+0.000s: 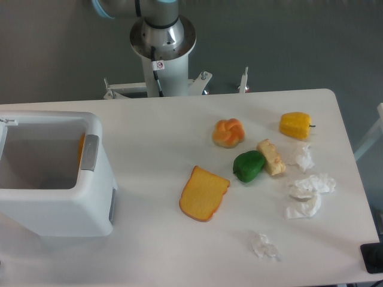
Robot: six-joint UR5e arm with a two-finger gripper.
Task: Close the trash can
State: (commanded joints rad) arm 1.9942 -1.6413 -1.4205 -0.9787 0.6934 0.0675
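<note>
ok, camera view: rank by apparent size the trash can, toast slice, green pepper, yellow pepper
1. trash can, by far the largest
2. toast slice
3. green pepper and yellow pepper: look alike in size, not ranking them.
</note>
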